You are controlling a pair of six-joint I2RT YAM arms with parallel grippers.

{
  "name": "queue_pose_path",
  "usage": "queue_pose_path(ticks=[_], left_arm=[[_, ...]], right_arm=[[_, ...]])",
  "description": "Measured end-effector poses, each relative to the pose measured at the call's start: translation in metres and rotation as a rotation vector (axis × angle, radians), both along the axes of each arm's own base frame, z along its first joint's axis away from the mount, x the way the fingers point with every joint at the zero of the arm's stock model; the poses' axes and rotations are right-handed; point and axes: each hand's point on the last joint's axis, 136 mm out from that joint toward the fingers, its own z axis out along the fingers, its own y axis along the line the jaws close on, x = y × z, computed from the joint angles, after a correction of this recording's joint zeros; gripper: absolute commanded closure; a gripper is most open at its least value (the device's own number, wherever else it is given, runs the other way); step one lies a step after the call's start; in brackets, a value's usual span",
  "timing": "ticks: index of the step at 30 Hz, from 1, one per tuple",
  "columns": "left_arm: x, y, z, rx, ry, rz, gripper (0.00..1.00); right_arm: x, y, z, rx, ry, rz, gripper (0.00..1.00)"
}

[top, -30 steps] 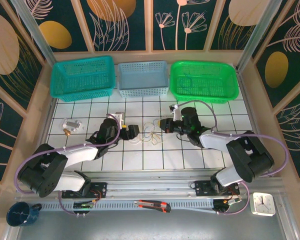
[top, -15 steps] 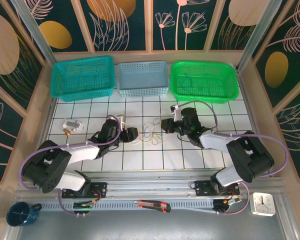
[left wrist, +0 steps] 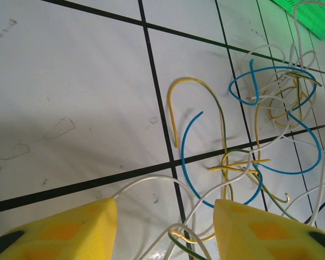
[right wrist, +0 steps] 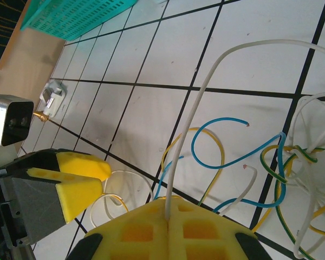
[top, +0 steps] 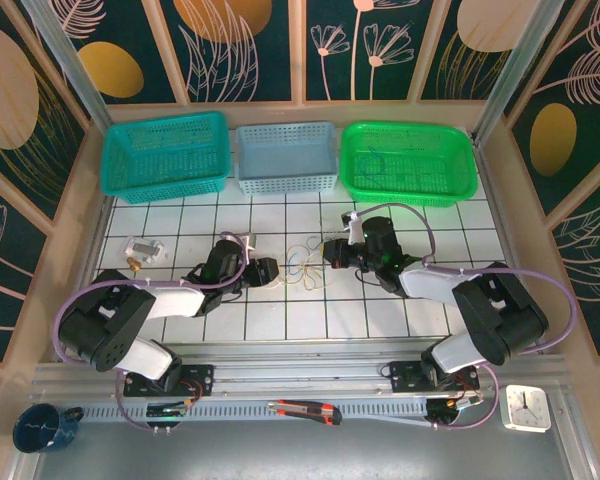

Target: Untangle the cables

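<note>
The cables [top: 305, 265] lie as a loose tangle of thin white, yellow, blue and green wires on the white tiles between my two grippers. My left gripper [top: 271, 271] sits at the tangle's left edge. In the left wrist view its yellow fingers [left wrist: 65, 233] stand apart around white, yellow and green loops [left wrist: 206, 238] without pinching them, so the left gripper [left wrist: 165, 230] is open. The main knot [left wrist: 254, 161] lies further out. My right gripper [top: 330, 250] is at the tangle's right edge, and in its wrist view the right gripper [right wrist: 168, 210] is shut on a white wire [right wrist: 185, 135].
Along the back wall stand a teal basket [top: 165, 155], a grey-blue basket [top: 285, 158] and a green basket [top: 408, 162]. A small metal part [top: 140, 250] lies at the left. A utility knife [top: 305, 410], a clock [top: 527, 407] and a mug [top: 42, 428] lie by the rail.
My left gripper's jaws have narrowed around the wire loops, and that arm has folded in closer to the tangle. The right gripper has stayed shut on the white wire.
</note>
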Motion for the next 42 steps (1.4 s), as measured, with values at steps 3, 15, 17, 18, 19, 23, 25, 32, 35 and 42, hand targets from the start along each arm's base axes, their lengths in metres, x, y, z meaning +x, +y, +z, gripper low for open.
queue_pose_path(ticks=[3,15,17,18,19,23,25,32,35,42], left_arm=[[-0.001,-0.002,-0.001,0.001,0.002,-0.005,0.55],[0.003,-0.009,-0.001,0.001,0.001,-0.017,0.69],[0.004,-0.01,0.002,-0.004,-0.004,-0.015,0.75],[0.006,-0.011,0.003,-0.006,-0.008,-0.014,0.79],[0.007,-0.012,0.004,-0.008,-0.011,-0.013,0.82],[0.01,-0.014,0.008,-0.012,-0.021,-0.013,0.99],[0.011,-0.014,0.01,-0.008,-0.03,-0.017,1.0],[0.012,-0.013,0.019,-0.008,-0.053,-0.013,0.93],[0.014,-0.011,0.021,0.014,-0.065,-0.012,0.64],[0.008,-0.012,0.012,0.131,-0.07,-0.041,0.54]], right_arm=[[-0.001,0.0,-0.001,-0.002,0.003,-0.001,1.0],[-0.001,-0.001,-0.001,-0.001,0.001,0.0,1.0],[-0.002,-0.001,0.0,0.0,0.0,0.0,1.0],[-0.003,-0.002,-0.001,0.0,0.0,0.0,1.0],[-0.003,-0.002,-0.001,0.0,0.001,0.0,1.0],[-0.004,-0.003,-0.002,-0.002,0.004,0.0,1.0],[-0.005,-0.003,-0.004,-0.004,0.006,0.0,1.0],[-0.005,-0.003,-0.003,-0.003,0.005,0.0,1.0],[-0.005,-0.003,-0.003,-0.002,0.004,0.0,1.0],[-0.005,-0.003,-0.002,-0.002,0.004,0.0,1.0]])
